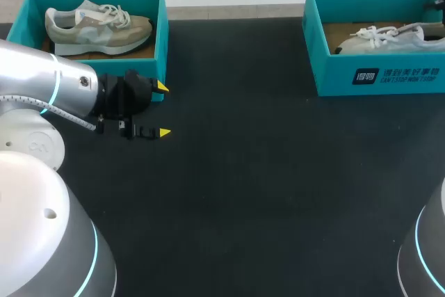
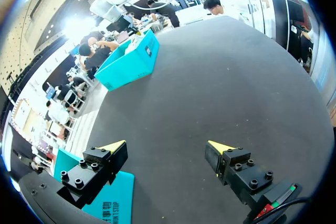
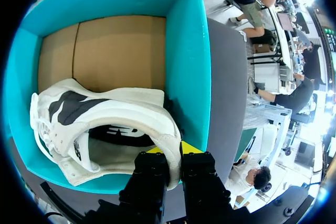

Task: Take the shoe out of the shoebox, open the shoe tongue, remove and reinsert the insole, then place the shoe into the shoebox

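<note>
Right gripper [image 3: 174,153] pinches the shoe [image 3: 105,111] by its heel in the box [image 3: 186,51], left gripper [image 1: 163,109] wide; next, I judge, let go of it there.

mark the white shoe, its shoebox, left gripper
white shoe [image 3: 121,109], right wrist view, side of upper.
shoebox [image 3: 186,51], right wrist view, teal side wall.
left gripper [image 1: 163,110], head view, midway between yellow tips.
</note>
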Robot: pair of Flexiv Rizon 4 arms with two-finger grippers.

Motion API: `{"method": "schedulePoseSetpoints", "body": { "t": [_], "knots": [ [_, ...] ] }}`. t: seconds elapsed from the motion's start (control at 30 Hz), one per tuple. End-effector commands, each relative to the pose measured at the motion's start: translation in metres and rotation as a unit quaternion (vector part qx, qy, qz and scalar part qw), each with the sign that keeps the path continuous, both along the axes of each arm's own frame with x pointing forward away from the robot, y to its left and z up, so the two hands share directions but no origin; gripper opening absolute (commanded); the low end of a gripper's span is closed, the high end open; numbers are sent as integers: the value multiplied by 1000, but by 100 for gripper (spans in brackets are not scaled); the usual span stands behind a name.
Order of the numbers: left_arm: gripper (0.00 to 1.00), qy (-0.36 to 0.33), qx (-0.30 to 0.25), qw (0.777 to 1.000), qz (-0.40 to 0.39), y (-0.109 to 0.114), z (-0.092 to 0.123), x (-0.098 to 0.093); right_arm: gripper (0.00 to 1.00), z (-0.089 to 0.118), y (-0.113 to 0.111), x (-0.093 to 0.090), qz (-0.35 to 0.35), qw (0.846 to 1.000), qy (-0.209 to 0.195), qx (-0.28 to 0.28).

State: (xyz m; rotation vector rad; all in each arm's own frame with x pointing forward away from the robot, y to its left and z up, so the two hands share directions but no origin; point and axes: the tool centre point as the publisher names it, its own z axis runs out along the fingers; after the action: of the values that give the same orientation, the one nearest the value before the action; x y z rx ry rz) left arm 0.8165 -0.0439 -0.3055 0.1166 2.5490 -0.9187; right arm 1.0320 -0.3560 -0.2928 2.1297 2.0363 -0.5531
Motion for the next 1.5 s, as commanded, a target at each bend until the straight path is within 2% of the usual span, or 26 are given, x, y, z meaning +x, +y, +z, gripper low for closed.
{"method": "schedulePoseSetpoints", "body": {
  "t": [0.03,0.33,0.83,0.87,0.9,1.0,1.1,1.23,1.33,1.37,1.5],
  "knots": [
    [100,0,1,1000,0,0,0,0,0,-9,1,-3,2,1000,2,1],
    [100,0,1,1000,0,0,0,0,0,-33,7,-7,0,1000,26,11],
    [100,0,1,1000,0,0,0,0,0,-55,9,-5,-9,1000,27,8],
    [100,0,1,1000,0,0,0,0,11,-55,8,-5,-10,1000,28,8],
    [100,0,1,1000,0,0,0,0,26,-56,8,-5,-12,1000,27,9],
    [100,0,1,1000,0,0,0,0,48,-55,8,-5,-12,1000,27,9],
    [100,0,1,1000,0,0,0,0,56,-54,7,-5,-12,1000,25,9],
    [100,0,1,1000,0,0,0,0,59,-45,9,-6,-10,1000,18,12],
    [100,0,1,1000,0,0,0,0,77,-31,11,-7,-22,999,-4,30],
    [100,0,1,1000,0,0,0,0,75,-28,11,-7,-24,999,-8,31],
    [100,0,1,1000,0,0,0,0,80,-12,14,-9,-33,998,-31,45]
  ]
}}
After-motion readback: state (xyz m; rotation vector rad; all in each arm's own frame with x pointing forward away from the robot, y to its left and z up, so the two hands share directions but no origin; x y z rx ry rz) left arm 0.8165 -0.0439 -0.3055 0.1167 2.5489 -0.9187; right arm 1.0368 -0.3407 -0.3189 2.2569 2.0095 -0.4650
